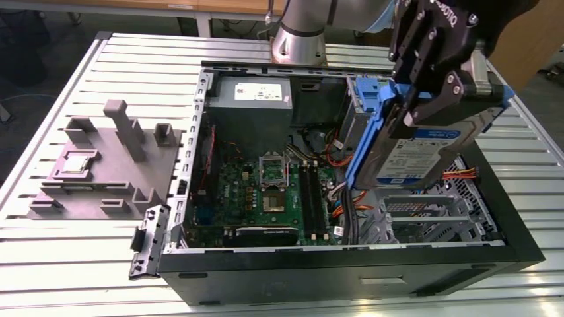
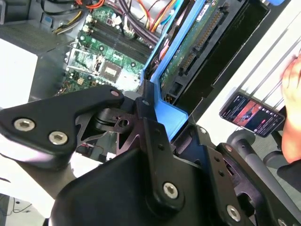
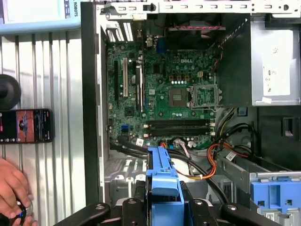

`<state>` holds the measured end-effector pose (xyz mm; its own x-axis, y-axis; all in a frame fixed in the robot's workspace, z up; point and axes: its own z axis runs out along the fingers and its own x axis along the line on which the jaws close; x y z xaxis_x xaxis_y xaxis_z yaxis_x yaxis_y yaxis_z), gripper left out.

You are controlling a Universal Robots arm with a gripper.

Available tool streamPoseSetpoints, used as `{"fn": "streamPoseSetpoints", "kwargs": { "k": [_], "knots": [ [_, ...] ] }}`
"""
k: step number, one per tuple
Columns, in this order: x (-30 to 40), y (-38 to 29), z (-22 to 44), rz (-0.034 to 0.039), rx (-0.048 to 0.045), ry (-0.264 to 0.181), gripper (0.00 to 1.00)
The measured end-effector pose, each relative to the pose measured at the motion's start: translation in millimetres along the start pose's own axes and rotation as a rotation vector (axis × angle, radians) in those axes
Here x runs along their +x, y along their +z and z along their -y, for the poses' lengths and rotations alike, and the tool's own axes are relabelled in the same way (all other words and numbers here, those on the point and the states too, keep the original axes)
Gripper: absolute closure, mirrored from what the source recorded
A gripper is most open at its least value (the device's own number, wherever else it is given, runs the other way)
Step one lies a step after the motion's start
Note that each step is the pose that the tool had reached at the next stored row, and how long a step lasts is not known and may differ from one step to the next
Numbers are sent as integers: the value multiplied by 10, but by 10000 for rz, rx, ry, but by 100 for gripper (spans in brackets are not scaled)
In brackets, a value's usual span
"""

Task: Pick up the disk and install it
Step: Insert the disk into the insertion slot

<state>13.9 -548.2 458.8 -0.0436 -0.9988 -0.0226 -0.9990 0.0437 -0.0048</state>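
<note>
Blue-framed disk (image 1: 423, 150) clamped in gripper (image 1: 436, 105) — hangs tilted over open PC case (image 1: 352, 256), nr drive cage (image 1: 414, 212).

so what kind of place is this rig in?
Likely a robotics lab bench for PC assembly: an open computer case on a slatted metal table, a grey fixture block beside it, and the hand holding the disk.

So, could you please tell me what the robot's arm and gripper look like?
The arm is a smooth, silver-grey metal tube. The gripper is matte black, built of flat angular linkage plates joined by silver bolts, with white lettering on its body.
</note>
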Motion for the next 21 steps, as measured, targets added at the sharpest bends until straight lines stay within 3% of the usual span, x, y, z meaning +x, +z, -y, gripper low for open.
{"fn": "streamPoseSetpoints", "kwargs": {
  "k": [8,15,21],
  "knots": [
    [20,25,208,-5,0,0,63],
    [182,60,278,-2,0,1,63],
    [189,92,472,-4,0,1,63]
  ]
}}
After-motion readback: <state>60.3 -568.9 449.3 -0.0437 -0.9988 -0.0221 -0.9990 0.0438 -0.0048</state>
